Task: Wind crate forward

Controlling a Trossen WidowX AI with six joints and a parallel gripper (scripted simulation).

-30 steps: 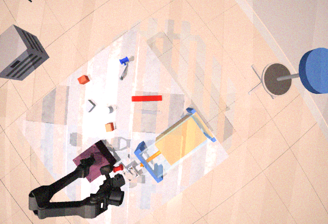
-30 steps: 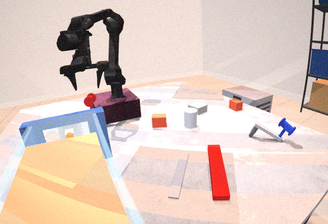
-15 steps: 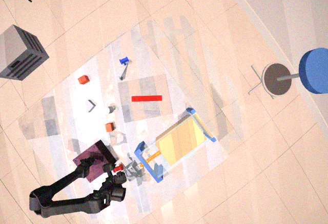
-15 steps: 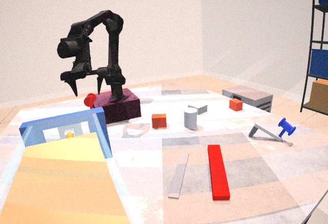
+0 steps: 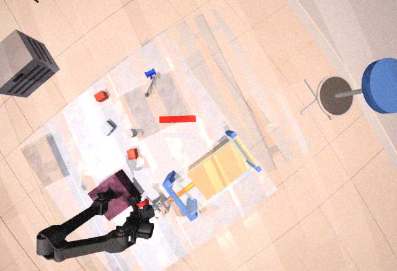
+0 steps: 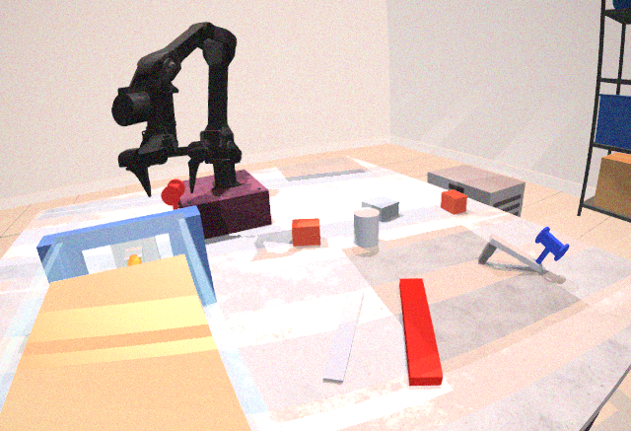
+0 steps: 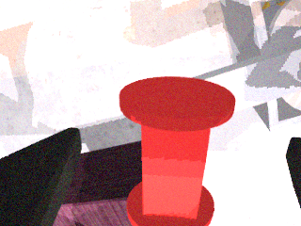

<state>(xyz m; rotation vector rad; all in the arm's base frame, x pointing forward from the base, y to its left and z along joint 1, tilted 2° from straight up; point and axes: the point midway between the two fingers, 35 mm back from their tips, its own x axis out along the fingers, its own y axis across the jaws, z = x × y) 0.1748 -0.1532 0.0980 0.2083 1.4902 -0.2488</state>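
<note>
Pale patchwork bench [image 6: 306, 283], white and grey panels worn through to tan in places. Peach floor around it, plain white walls meeting in a corner. Dark shelf rack [image 6: 595, 110] at the far right edge; a grey vented box [image 5: 22, 64] on the floor; a blue-seated stool [image 5: 379, 85], seen from above.

On the bench: a long red bar [image 6: 419, 331], a thin grey strip [image 6: 343, 336] beside it, two orange-red blocks [image 6: 306, 231] and [image 6: 454, 200], a grey cylinder [image 6: 366, 227], a small grey block [image 6: 381, 208]. Further off, a grey crank with a blue spool grip [image 6: 551, 245], propped at a tilt.

The tan crate [image 5: 218, 170] sits inside the clear-panelled cubby, its orange strap [image 5: 183, 191] running out through the blue frame [image 5: 169, 188] at the mouth. A gap shows between the crate's front and that frame.

A red spool-shaped knob [image 7: 175, 164] sits sideways just past the edge of the maroon base block [image 6: 239, 207].

Gripper [image 6: 168, 172] hangs above the red knob, fingers spread wide, one on each side of it and clear of it. Nothing held, nothing touched.
</note>
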